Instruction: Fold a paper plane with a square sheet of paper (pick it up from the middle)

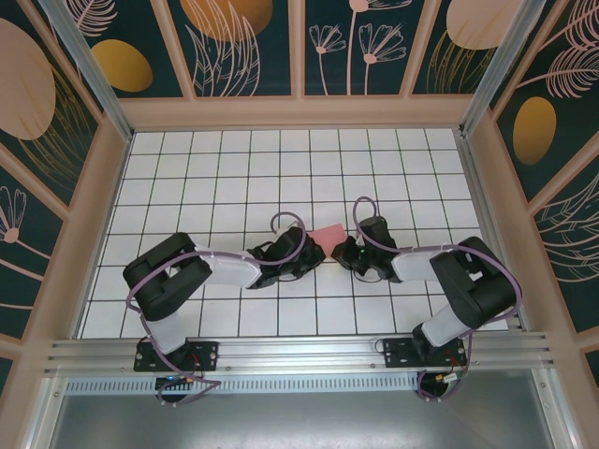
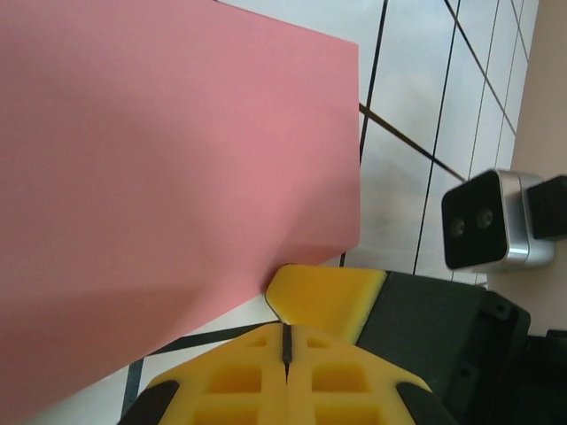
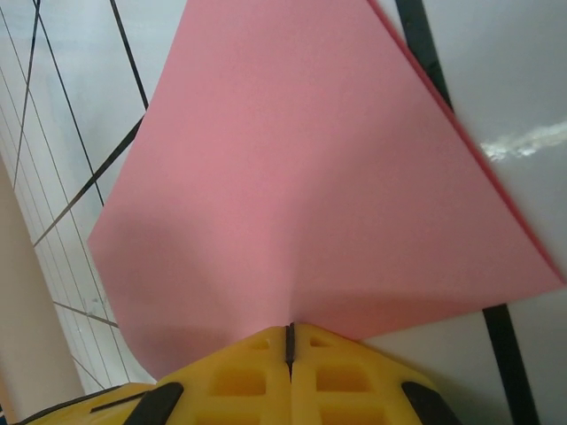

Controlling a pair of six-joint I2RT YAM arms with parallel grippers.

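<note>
- The enclosure walls (image 1: 248, 47) around you are dark teal panels printed with pale and gold plants, set in a pinkish frame.
- The bench (image 1: 234, 168) is white tile with a black grid. Nothing lies on it apart from the task's paper, and an aluminium rail (image 1: 299, 351) runs along its near edge.
- The left arm (image 1: 178, 276) and right arm (image 1: 468, 290) both reach inward and meet low near the bench's middle.
- The square sheet of paper (image 1: 328, 232) sits between the two arms, just beyond their tips. It is salmon pink and partly hidden by them.
- In the right wrist view the sheet (image 3: 292, 177) shows a doubled edge along one side. You probably have an early fold in, but there is no dart shape, so most of the folding is left.
- The right gripper (image 3: 290, 329) has its fingers fully closed. Shading in the paper runs into their seam, so they look pinched on its edge.
- The left gripper (image 2: 286, 329) also has its fingers pressed together. They sit just beside the sheet's edge and appear to hold nothing.
</note>
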